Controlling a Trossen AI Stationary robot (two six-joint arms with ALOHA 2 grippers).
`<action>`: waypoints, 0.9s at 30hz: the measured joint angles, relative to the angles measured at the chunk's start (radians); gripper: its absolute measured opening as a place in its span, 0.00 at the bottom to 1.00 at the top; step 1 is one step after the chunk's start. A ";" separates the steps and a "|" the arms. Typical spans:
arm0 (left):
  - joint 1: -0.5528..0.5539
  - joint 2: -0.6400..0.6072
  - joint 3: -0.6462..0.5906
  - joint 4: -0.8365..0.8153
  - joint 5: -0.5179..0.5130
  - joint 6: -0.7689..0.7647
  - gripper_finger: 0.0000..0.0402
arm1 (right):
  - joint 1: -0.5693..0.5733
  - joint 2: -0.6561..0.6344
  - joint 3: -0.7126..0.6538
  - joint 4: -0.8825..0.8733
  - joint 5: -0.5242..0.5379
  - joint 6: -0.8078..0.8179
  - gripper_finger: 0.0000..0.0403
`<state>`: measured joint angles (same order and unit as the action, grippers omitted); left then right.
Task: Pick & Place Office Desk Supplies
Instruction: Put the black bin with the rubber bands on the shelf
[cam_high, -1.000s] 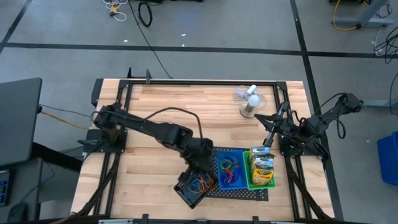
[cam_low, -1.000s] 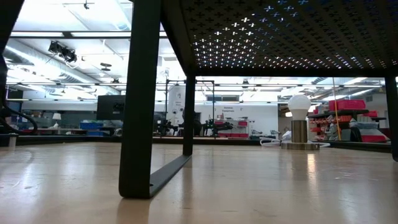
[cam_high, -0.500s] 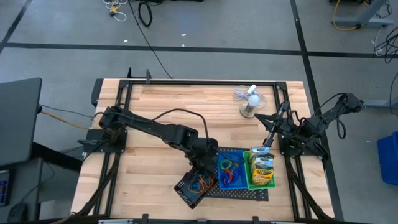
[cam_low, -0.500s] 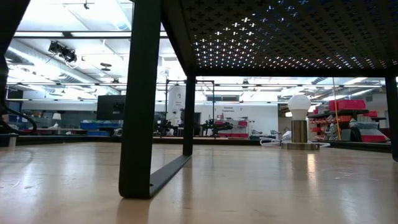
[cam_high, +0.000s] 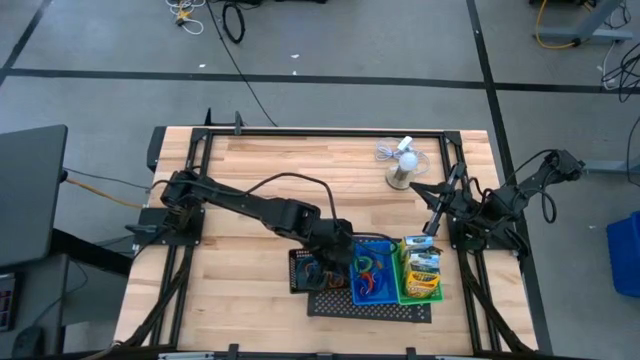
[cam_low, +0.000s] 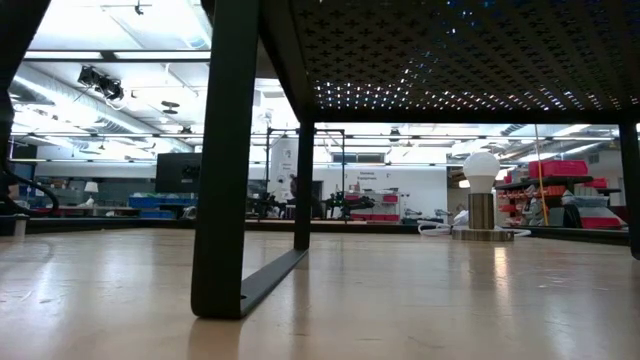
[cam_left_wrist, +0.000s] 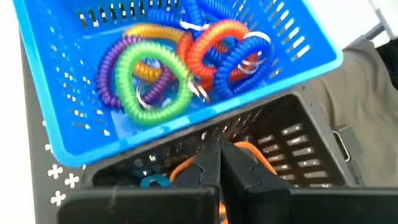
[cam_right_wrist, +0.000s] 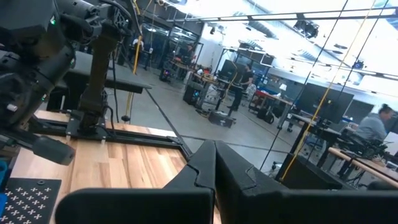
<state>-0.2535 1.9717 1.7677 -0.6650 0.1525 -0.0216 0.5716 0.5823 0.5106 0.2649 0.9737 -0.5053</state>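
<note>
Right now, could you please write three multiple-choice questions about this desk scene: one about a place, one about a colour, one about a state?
1. Where is the white-bulbed lamp?
A. on the mesh tray
B. at the table's far edge, apart from the bins
C. in the blue bin

2. What colour is the bin beside the green bin?
A. red
B. blue
C. white

3. How is the left gripper?
A. shut
B. wide open
C. out of view

Answers:
1 B, the high view shows it standing alone.
2 B, its walls are blue.
3 A, its fingers meet over the black bin.
</note>
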 joint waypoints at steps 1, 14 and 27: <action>0.000 0.000 0.000 0.006 0.000 0.003 0.00 | 0.000 0.000 0.000 0.000 0.000 0.000 0.01; 0.000 0.000 0.000 0.030 0.005 0.019 0.00 | 0.000 0.000 0.000 0.000 0.000 -0.001 0.00; -0.004 -0.076 0.001 -0.073 -0.112 0.012 0.00 | 0.000 0.000 0.000 0.000 0.000 -0.001 0.01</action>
<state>-0.2573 1.8959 1.7683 -0.7378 0.0402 -0.0101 0.5717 0.5823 0.5106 0.2646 0.9737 -0.5060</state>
